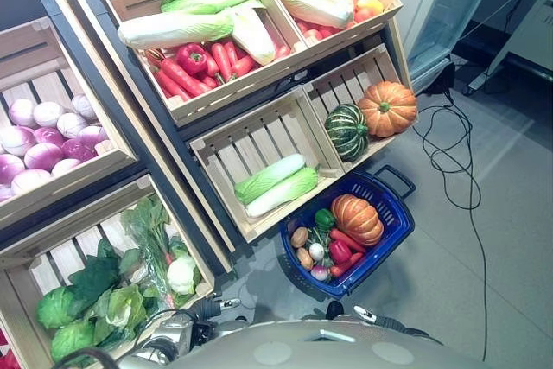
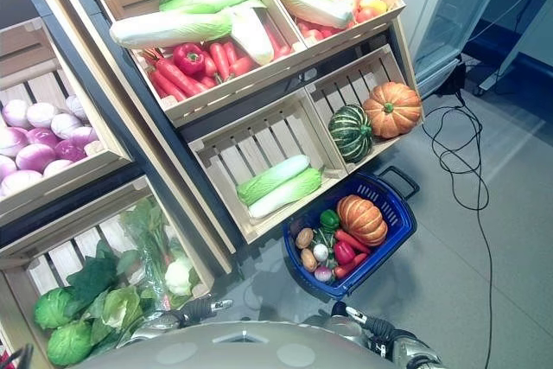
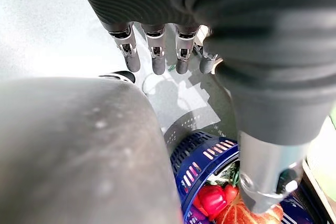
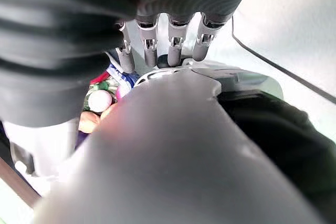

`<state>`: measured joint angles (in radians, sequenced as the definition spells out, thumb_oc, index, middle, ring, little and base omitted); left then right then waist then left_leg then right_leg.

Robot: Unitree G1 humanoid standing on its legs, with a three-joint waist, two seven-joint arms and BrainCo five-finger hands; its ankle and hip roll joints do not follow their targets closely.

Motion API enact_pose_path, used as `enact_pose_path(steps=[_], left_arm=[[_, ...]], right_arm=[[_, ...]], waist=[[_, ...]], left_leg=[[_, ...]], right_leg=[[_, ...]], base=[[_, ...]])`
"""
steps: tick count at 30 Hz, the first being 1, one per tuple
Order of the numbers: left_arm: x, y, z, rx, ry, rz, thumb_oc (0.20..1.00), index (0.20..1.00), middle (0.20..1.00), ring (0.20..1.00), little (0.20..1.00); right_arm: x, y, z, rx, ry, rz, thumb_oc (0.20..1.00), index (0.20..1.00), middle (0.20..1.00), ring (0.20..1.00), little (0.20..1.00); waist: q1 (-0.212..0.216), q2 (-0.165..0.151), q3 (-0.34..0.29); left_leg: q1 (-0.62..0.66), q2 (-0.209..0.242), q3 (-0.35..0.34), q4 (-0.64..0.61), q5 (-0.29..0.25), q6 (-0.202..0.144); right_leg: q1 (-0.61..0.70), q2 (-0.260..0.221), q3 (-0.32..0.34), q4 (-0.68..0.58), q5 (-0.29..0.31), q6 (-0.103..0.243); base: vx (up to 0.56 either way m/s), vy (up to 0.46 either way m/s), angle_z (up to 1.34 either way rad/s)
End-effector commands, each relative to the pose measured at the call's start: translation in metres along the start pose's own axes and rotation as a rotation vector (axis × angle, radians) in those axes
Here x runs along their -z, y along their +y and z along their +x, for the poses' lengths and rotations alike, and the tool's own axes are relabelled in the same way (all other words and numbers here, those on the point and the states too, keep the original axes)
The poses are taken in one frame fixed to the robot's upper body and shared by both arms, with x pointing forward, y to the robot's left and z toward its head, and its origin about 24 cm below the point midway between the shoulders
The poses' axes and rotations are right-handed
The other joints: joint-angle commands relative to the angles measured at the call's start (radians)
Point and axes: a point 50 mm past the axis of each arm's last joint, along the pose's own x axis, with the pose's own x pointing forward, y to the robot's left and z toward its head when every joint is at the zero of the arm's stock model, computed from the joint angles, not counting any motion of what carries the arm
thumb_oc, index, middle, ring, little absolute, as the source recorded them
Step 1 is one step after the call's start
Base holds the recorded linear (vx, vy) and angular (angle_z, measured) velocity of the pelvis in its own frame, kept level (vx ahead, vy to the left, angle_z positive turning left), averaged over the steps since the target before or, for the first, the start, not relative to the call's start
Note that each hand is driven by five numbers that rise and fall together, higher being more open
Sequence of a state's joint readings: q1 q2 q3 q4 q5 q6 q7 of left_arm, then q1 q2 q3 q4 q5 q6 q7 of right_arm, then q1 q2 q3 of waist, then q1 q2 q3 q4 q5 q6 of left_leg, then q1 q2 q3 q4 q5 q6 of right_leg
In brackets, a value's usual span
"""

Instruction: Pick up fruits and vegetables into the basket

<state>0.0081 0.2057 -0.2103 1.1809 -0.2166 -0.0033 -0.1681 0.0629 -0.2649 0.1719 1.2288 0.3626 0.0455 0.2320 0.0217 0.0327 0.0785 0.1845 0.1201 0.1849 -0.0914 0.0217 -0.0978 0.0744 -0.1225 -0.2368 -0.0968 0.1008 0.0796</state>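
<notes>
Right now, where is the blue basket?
In the left eye view the blue basket stands on the floor at lower right, below the crate holding the two pumpkins, already carrying an orange pumpkin and smaller vegetables.

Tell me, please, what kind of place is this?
Probably a grocery shop's produce section, or a mock-up of one: slanted wooden crates display cabbages, pumpkins and red peppers, and a blue shopping basket stands on the floor, partly filled.

The grey floor (image 1: 518, 239) carries a blue basket (image 1: 390, 213). The basket stands just beside the wooden crate shelf (image 1: 216, 179).
</notes>
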Motion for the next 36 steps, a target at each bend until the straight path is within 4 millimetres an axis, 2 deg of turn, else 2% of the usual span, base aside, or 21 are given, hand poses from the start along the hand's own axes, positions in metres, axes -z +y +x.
enact_pose_path(steps=[1, 3, 4, 6, 8, 10, 11, 13, 15, 17, 19, 23, 26, 28, 32, 33, 36], left_arm=[[-0.050, 0.004, 0.003, -0.102, -0.199, -0.039, 1.000, 1.000, 1.000, 1.000, 1.000], [-0.066, 0.012, -0.001, -0.159, -0.277, -0.068, 1.000, 1.000, 1.000, 1.000, 1.000], [-0.083, 0.019, -0.007, -0.195, -0.377, -0.045, 1.000, 1.000, 1.000, 1.000, 1.000], [-0.083, 0.025, -0.010, -0.221, -0.409, -0.034, 1.000, 1.000, 1.000, 1.000, 1.000], [-0.091, 0.030, -0.018, -0.243, -0.535, 0.064, 1.000, 1.000, 1.000, 1.000, 1.000], [-0.121, 0.033, -0.047, -0.250, -0.801, 0.198, 1.000, 1.000, 1.000, 1.000, 1.000], [-0.127, 0.034, -0.054, -0.247, -0.833, 0.204, 1.000, 1.000, 1.000, 1.000, 1.000], [-0.143, 0.041, -0.084, -0.209, -0.980, 0.220, 1.000, 1.000, 1.000, 1.000, 1.000], [-0.154, 0.043, -0.104, -0.177, -1.078, 0.230, 1.000, 1.000, 1.000, 1.000, 1.000], [-0.175, 0.037, -0.134, -0.098, -1.271, 0.262, 1.000, 1.000, 1.000, 1.000, 1.000], [-0.189, 0.031, -0.155, -0.045, -1.396, 0.275, 1.000, 1.000, 1.000, 1.000, 1.000], [-0.200, 0.025, -0.171, -0.053, -1.503, 0.275, 1.000, 1.000, 1.000, 1.000, 1.000], [-0.222, 0.016, -0.187, -0.162, -1.608, 0.299, 1.000, 1.000, 1.000, 1.000, 1.000], [-0.237, 0.008, -0.199, -0.221, -1.699, 0.335, 1.000, 1.000, 1.000, 1.000, 1.000], [-0.260, -0.009, -0.216, -0.363, -1.831, 0.417, 1.000, 1.000, 1.000, 1.000, 1.000], [-0.274, -0.017, -0.224, -0.432, -1.878, 0.438, 1.000, 1.000, 1.000, 1.000, 1.000], [-0.288, -0.026, -0.229, -0.491, -1.899, 0.449, 1.000, 1.000, 1.000, 1.000, 1.000]], right_arm=[[-0.045, 0.016, 0.004, -0.019, -0.203, 0.016, 1.000, 1.000, 1.000, 1.000, 1.000], [-0.058, 0.016, 0.002, -0.025, -0.282, 0.034, 1.000, 1.000, 1.000, 1.000, 1.000], [-0.071, 0.016, -0.002, -0.022, -0.364, 0.030, 1.000, 1.000, 1.000, 1.000, 1.000], [-0.078, 0.012, -0.006, -0.022, -0.421, 0.039, 1.000, 1.000, 1.000, 1.000, 1.000], [-0.085, 0.008, -0.011, -0.025, -0.487, 0.055, 1.000, 1.000, 1.000, 1.000, 1.000], [-0.114, 0.008, -0.030, -0.018, -0.678, 0.058, 1.000, 1.000, 1.000, 1.000, 1.000], [-0.119, 0.009, -0.035, -0.017, -0.702, 0.055, 1.000, 1.000, 1.000, 1.000, 1.000], [-0.131, 0.010, -0.055, -0.003, -0.820, 0.029, 1.000, 1.000, 1.000, 1.000, 1.000], [-0.137, 0.010, -0.069, 0.003, -0.891, 0.013, 1.000, 1.000, 1.000, 1.000, 1.000], [-0.153, 0.006, -0.088, 0.016, -1.020, -0.004, 1.000, 1.000, 1.000, 1.000, 1.000], [-0.168, 0.007, -0.103, 0.019, -1.115, -0.002, 1.000, 1.000, 1.000, 1.000, 1.000], [-0.183, 0.007, -0.121, 0.036, -1.239, 0.013, 1.000, 1.000, 1.000, 1.000, 1.000], [-0.206, 0.013, -0.146, 0.087, -1.382, -0.023, 1.000, 1.000, 1.000, 1.000, 1.000], [-0.217, 0.019, -0.156, 0.097, -1.435, -0.050, 1.000, 1.000, 1.000, 1.000, 1.000], [-0.230, 0.031, -0.163, 0.102, -1.472, -0.075, 1.000, 1.000, 1.000, 1.000, 1.000], [-0.236, 0.038, -0.165, 0.100, -1.479, -0.071, 1.000, 1.000, 1.000, 1.000, 1.000], [-0.240, 0.045, -0.164, 0.077, -1.477, -0.042, 1.000, 1.000, 1.000, 1.000, 1.000]], waist=[[-0.022, -0.038, 0.045], [-0.023, -0.039, 0.050], [-0.025, -0.039, 0.054], [-0.022, -0.041, 0.056], [-0.017, -0.046, 0.061], [-0.006, -0.051, 0.087], [-0.005, -0.050, 0.092], [-0.006, -0.049, 0.106], [-0.007, -0.048, 0.117], [-0.008, -0.041, 0.143], [-0.008, -0.036, 0.167], [-0.014, -0.028, 0.194], [-0.030, -0.022, 0.244], [-0.042, -0.020, 0.276], [-0.056, -0.022, 0.321], [-0.066, -0.022, 0.342], [-0.078, -0.022, 0.363]], left_leg=[[-0.047, -0.010, -0.017, 0.011, -0.042, 0.026], [-0.051, -0.009, -0.018, 0.015, -0.042, 0.026], [-0.056, -0.006, -0.020, 0.017, -0.040, 0.027], [-0.063, -0.005, -0.021, 0.021, -0.041, 0.030], [-0.072, -0.006, -0.024, 0.025, -0.042, 0.034], [-0.089, -0.010, -0.037, 0.045, -0.048, 0.040], [-0.092, -0.011, -0.039, 0.048, -0.050, 0.041], [-0.110, -0.017, -0.048, 0.065, -0.057, 0.046], [-0.132, -0.020, -0.055, 0.080, -0.060, 0.050], [-0.174, -0.024, -0.064, 0.100, -0.058, 0.052], [-0.202, -0.024, -0.068, 0.103, -0.051, 0.051], [-0.238, -0.023, -0.070, 0.116, -0.042, 0.049], [-0.304, -0.022, -0.070, 0.161, -0.031, 0.042], [-0.347, -0.020, -0.069, 0.191, -0.025, 0.040], [-0.421, -0.019, -0.071, 0.244, -0.026, 0.042], [-0.464, -0.020, -0.072, 0.271, -0.023, 0.043], [-0.505, -0.017, -0.070, 0.302, -0.023, 0.043]], right_leg=[[0.060, -0.065, -0.016, 0.041, -0.087, 0.074], [0.055, -0.067, -0.012, 0.046, -0.088, 0.075], [0.049, -0.070, -0.008, 0.052, -0.088, 0.074], [0.042, -0.069, -0.009, 0.057, -0.092, 0.072], [0.035, -0.068, -0.006, 0.062, -0.094, 0.069], [0.022, -0.067, -0.007, 0.080, -0.102, 0.064], [0.019, -0.067, -0.007, 0.085, -0.104, 0.063], [-0.003, -0.066, -0.004, 0.114, -0.119, 0.058], [-0.029, -0.064, 0.000, 0.138, -0.128, 0.053], [-0.081, -0.060, 0.004, 0.175, -0.138, 0.046], [-0.117, -0.056, 0.005, 0.194, -0.142, 0.042], [-0.160, -0.053, 0.010, 0.227, -0.153, 0.036], [-0.227, -0.045, 0.019, 0.285, -0.172, 0.025], [-0.274, -0.039, 0.027, 0.322, -0.180, 0.019], [-0.358, -0.035, 0.040, 0.401, -0.199, 0.011], [-0.408, -0.030, 0.047, 0.444, -0.206, 0.007], [-0.457, -0.026, 0.049, 0.484, -0.213, 0.004]], base=[[0.05, -0.019, 0.02], [0.06, -0.024, 0.01], [0.05, -0.024, 0.00], [0.03, -0.039, -0.01], [0.02, -0.065, -0.01], [0.02, -0.087, 0.03], [0.01, -0.050, 0.07], [0.00, -0.025, 0.11], [-0.04, -0.023, 0.14], [-0.12, -0.047, 0.09], [-0.13, -0.051, 0.05], [-0.08, -0.035, 0.01], [-0.11, -0.040, 0.00], [-0.10, -0.032, -0.01], [-0.11, -0.042, -0.04], [-0.10, -0.055, 0.00], [-0.06, -0.032, 0.01]])
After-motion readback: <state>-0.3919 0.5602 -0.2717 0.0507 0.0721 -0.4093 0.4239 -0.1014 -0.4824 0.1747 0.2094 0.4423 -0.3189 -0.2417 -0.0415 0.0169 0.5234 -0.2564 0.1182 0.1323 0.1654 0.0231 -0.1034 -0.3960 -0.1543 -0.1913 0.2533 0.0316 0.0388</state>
